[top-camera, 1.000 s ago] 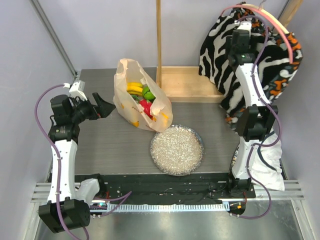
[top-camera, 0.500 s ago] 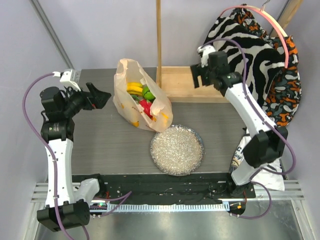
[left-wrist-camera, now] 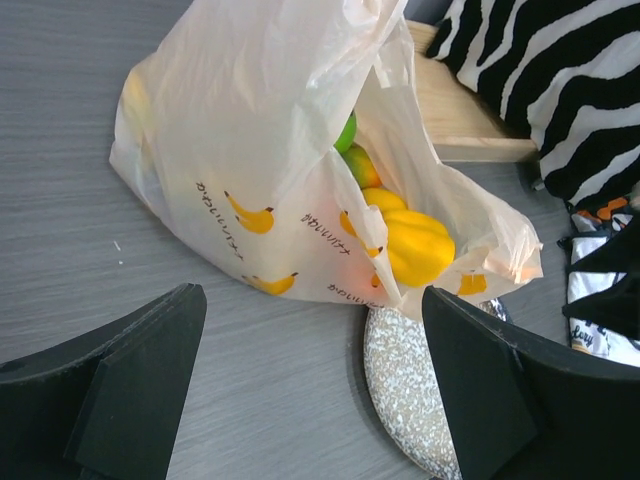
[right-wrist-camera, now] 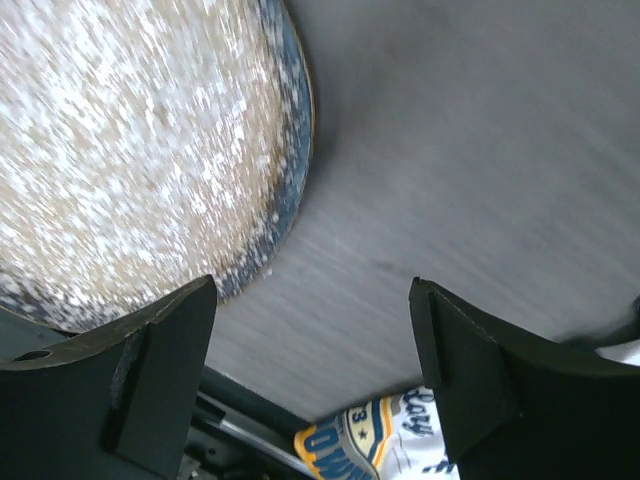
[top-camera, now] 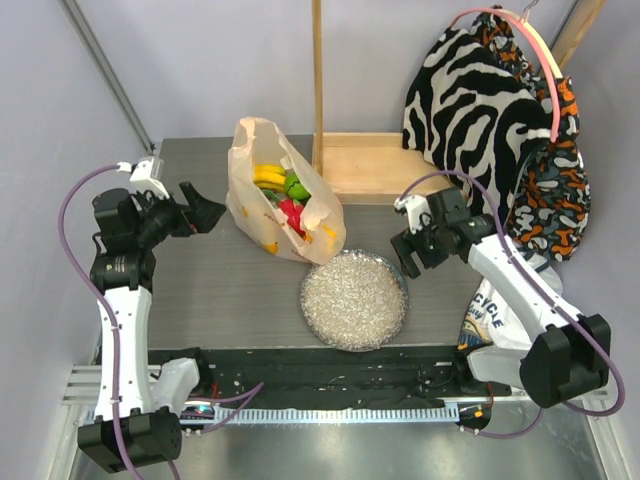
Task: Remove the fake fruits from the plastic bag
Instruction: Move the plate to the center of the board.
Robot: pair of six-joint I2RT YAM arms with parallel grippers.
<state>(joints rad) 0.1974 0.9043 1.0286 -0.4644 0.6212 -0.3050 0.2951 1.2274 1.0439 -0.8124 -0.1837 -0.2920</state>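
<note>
None of the fake fruits (top-camera: 283, 195) is out yet; all lie in the plastic bag (top-camera: 245, 170), just beyond the speckled plate (top-camera: 400, 300), slightly left. Approach step. Left fingers (left-wrist-camera: 130, 390), left of the plate, and right fingers (right-wrist-camera: 150, 370), apparently over its right rim (view smeared), gape wide and empty. Next: lower the right fingers to the plate's right rim.

Ahead of the left gripper (left-wrist-camera: 310, 385), the plastic bag (left-wrist-camera: 250, 130) is thin, crinkly, translucent film — the fake fruits (left-wrist-camera: 415, 245) inside look glossy; below the right gripper (right-wrist-camera: 310, 350), a rough-speckled plate (right-wrist-camera: 120, 150) on the matt, grained table (right-wrist-camera: 450, 150)
</note>
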